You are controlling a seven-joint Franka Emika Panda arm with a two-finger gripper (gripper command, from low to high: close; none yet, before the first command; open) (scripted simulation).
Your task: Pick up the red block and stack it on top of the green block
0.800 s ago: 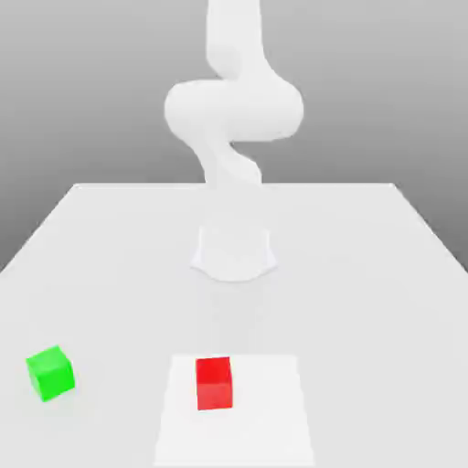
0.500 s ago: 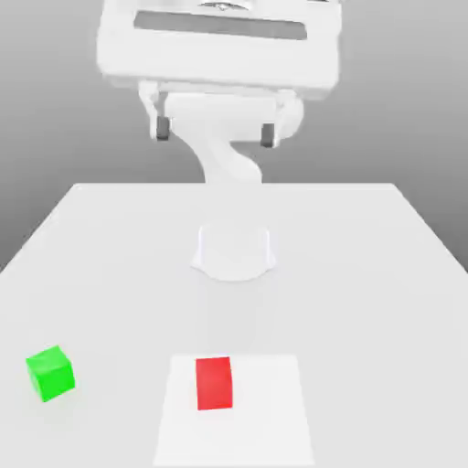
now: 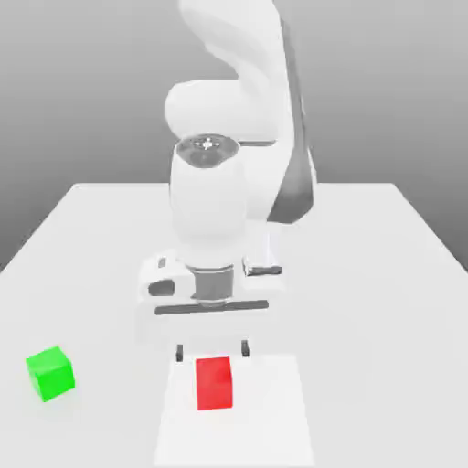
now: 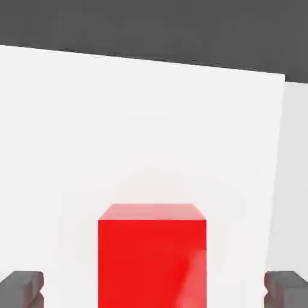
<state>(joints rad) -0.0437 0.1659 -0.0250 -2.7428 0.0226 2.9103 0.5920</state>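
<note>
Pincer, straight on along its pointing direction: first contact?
Probably the red block: it lies between the open pincer's two fingers, so they may pass either side of it. Exact depth is unclear.

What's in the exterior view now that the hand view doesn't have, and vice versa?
Exterior only: green block, the arm's links and its base end of the table.
Hand view only: a dark band beyond the white sheet's edge.
Both: red block, white sheet, and the open end effector, one finger on either side of the block in the hand view.
</note>
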